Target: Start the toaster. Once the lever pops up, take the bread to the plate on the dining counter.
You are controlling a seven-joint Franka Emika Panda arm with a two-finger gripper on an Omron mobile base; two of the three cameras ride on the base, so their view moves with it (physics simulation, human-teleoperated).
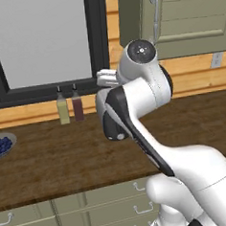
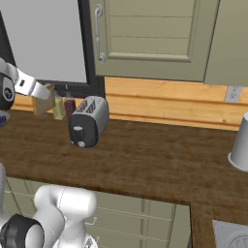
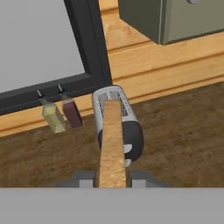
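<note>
The tool (image 3: 112, 178), the white arm's dark 2-finger tip, is clamped on the bread (image 3: 112, 144), a square tan toast slice with a darker crust, seen edge-on in the hand view with 1 finger on each face; in the right base view the slice (image 2: 43, 99) hangs in the air at the left, clear above the dark brown wooden desk (image 2: 160, 160) and off to the side of the toaster (image 2: 88, 121), a small rounded silver one with 2 slots and a black front panel. In the hand view the slice lies over the toaster (image 3: 120, 127) in the picture, but the side view shows them apart; the slots look free of bread.

Judged from this, starting the toaster and taking the slice out are done; the carrying is what remains. Neither the pale plate nor the dining counter can be seen from here, so the base probably has to drive or turn before the slice can be set down. The small pale lever (image 2: 78, 130) sits on the black panel, its height too small to read. Behind the toaster stand 2 slim bottles (image 3: 63, 114), 1 yellowish and 1 dark red, against the wall; a small bowl of blueberries (image 1: 1, 145) rests on the desk, well apart from the toaster.
</note>
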